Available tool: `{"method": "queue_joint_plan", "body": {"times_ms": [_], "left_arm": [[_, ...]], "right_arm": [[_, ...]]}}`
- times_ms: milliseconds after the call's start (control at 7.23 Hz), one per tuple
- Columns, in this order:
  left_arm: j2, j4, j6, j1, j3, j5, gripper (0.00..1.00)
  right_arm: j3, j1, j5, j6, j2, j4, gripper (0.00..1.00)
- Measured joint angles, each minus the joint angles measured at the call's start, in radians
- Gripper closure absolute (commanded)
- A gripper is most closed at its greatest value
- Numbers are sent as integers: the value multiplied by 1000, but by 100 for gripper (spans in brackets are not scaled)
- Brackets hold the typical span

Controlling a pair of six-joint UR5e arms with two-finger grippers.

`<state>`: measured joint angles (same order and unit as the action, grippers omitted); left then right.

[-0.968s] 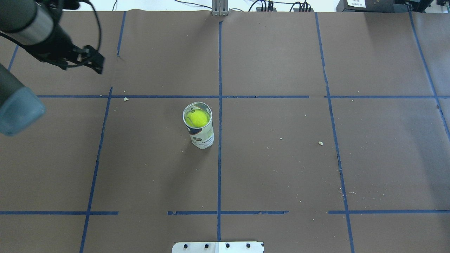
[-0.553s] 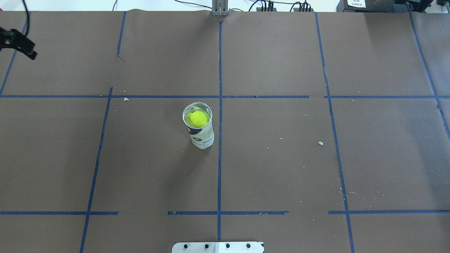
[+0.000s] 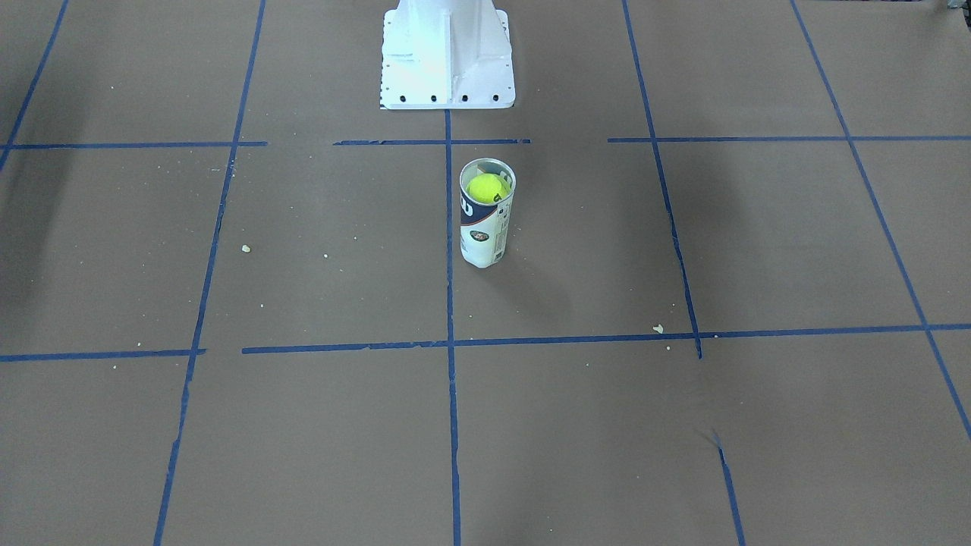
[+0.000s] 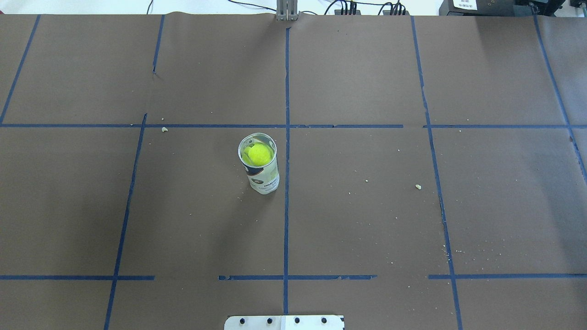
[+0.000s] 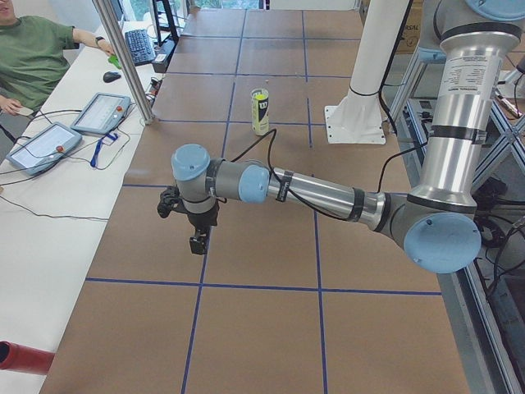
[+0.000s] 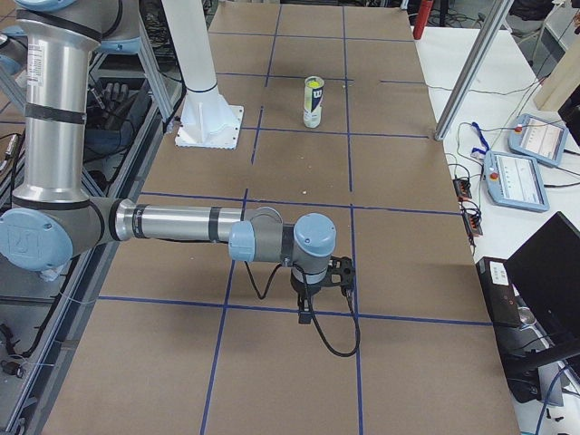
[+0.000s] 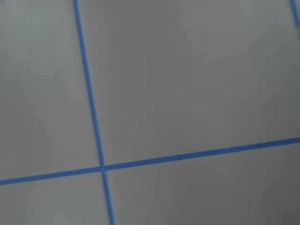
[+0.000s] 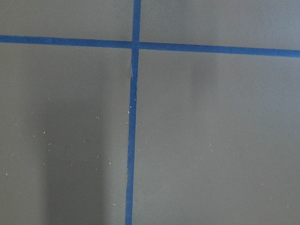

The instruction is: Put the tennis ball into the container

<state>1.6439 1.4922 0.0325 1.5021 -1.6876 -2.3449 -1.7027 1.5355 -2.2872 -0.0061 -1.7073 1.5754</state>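
The tennis ball (image 4: pixel 257 154) sits inside the upright clear container (image 4: pixel 264 179), near its open top, at mid-table. In the front-facing view the ball (image 3: pixel 487 187) shows through the tube (image 3: pixel 482 236) above the white and navy label. Neither gripper is in the overhead or front-facing view. The exterior left view shows my left gripper (image 5: pixel 197 239) hanging over bare table well short of the tube (image 5: pixel 260 113). In the exterior right view my right gripper (image 6: pixel 305 313) hangs low, also far from the tube (image 6: pixel 313 104). I cannot tell whether either is open or shut. Both wrist views show only table paper.
The white metal base (image 3: pixel 447 53) stands just behind the tube on the robot's side. Blue tape lines and small crumbs mark the brown paper. A side table with tablets (image 5: pixel 100 112) and a seated operator (image 5: pixel 33 57) lies along the far edge.
My left arm and gripper have swung out of the overhead view past its left edge. The tube with the ball has not moved.
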Motion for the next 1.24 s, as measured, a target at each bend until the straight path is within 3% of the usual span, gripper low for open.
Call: {"method": "queue_joint_plan", "body": {"times_ms": [415, 1245], "left_arm": [[-72, 37, 8, 10, 39, -47, 0], [-65, 53, 7, 14, 8, -33, 0]], "right_arm": [[0, 0, 0, 0, 0, 0, 0], [0, 0, 0, 0, 1, 0, 0]]}}
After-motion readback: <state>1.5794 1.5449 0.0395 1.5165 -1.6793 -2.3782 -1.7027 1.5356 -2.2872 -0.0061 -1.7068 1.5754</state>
